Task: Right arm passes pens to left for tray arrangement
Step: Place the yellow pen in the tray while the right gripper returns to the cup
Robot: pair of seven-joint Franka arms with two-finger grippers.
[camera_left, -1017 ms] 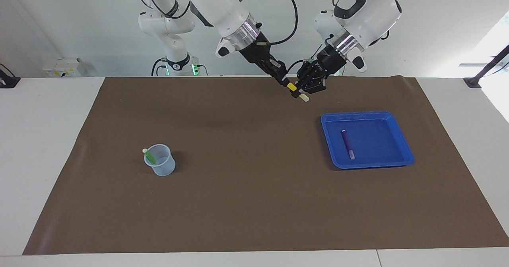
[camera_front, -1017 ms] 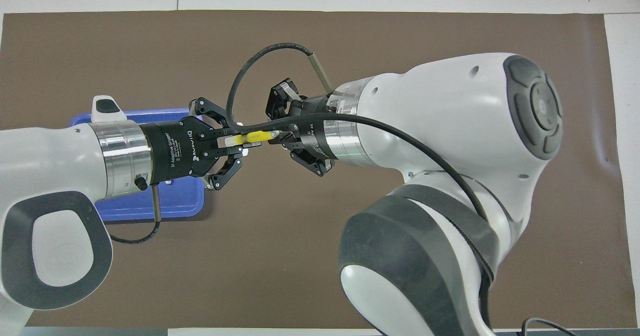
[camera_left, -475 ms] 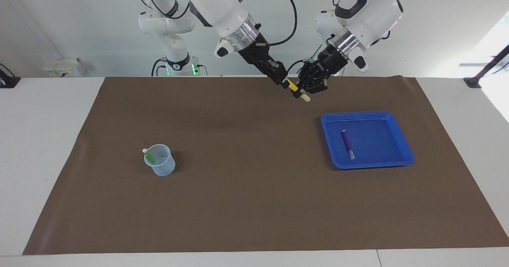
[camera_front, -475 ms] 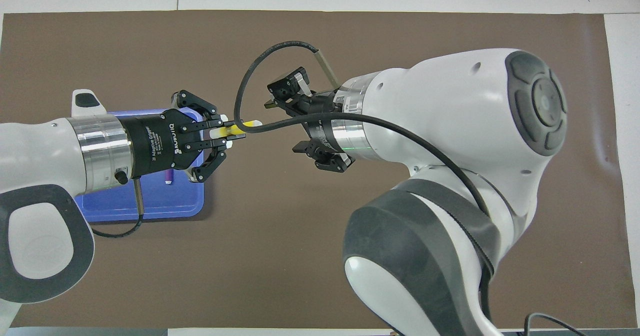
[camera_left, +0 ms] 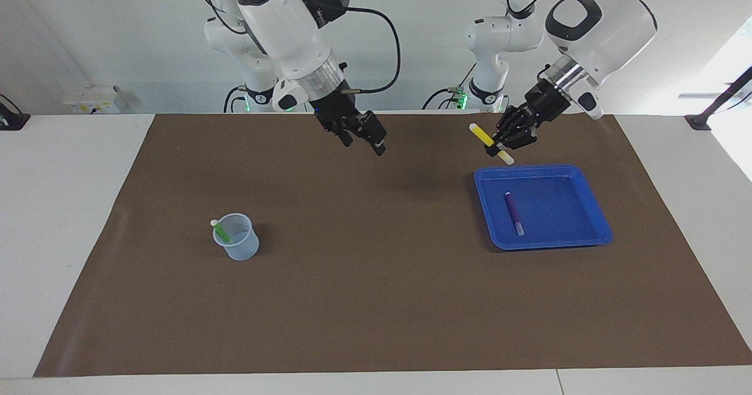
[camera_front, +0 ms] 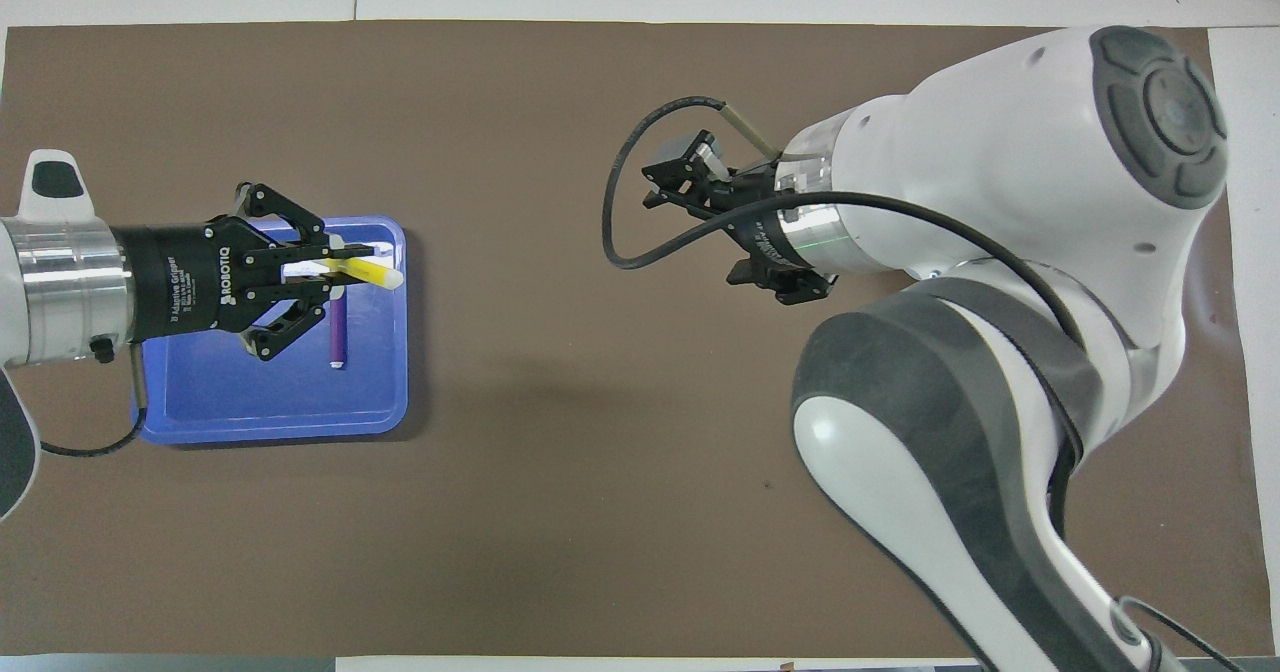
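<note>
One yellow pen (camera_left: 490,143) sits clamped in our left tool (camera_left: 499,146) over the blue tray's (camera_left: 593,206) rim; we lower it flat beside the purple pen (camera_left: 513,212). Right tool (camera_left: 365,140) hangs open, moving away.

One camera sits high across the table, facing the robots, far enough back to take in the whole brown mat (camera_left: 376,301) and both arm bases. The other hangs above the robots' end, looking forward and steeply down, closer in, so the arms fill much of it. Both share the mat and the tray (camera_left: 596,207) (camera_front: 385,412), turned half around.
</note>
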